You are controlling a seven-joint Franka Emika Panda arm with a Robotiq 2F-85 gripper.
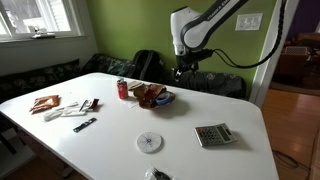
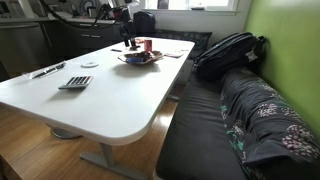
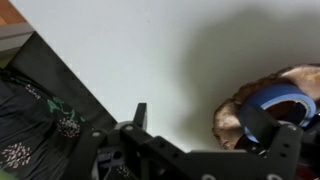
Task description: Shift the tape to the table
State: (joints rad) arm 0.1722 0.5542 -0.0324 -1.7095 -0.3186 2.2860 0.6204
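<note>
I'm showing my glossy white rounded arm (image 1: 205, 25), a black cable (image 1: 283, 35) trailing off it, and my black angular gripper (image 3: 197, 118) with flat matte fingers (image 3: 139, 116).

red can (image 2: 147, 45) beside bowl (image 2: 138, 58) on white table (image 2: 110, 100)

Daylight pours in from the window (image 1: 35, 15) at far left, blown out to white. The table (image 1: 180, 125) takes it as a soft, even sheen, with barely a hard shadow. From the low exterior view the glossy top throws pale glare and the bench seat (image 2: 200, 130) sits dim. The wrist view is smeary: a broad grey shadow at right, near parts out of focus.
</note>
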